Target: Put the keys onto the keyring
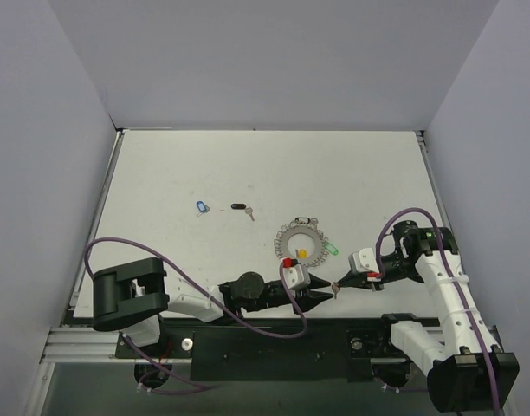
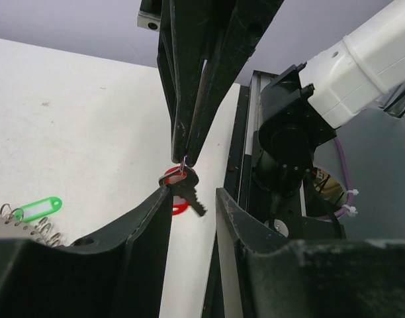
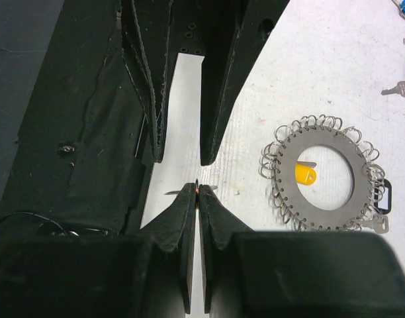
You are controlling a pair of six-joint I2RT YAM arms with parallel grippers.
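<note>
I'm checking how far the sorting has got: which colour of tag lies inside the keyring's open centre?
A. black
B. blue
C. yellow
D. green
C: the yellow tag lies within the open centre of the keyring, while the green tag lies outside its rim.

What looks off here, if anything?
The yellow key tag lies in the open centre of the keyring, not outside its rim like the green tag. The blue key and black key lie loose, apart from it.
</note>
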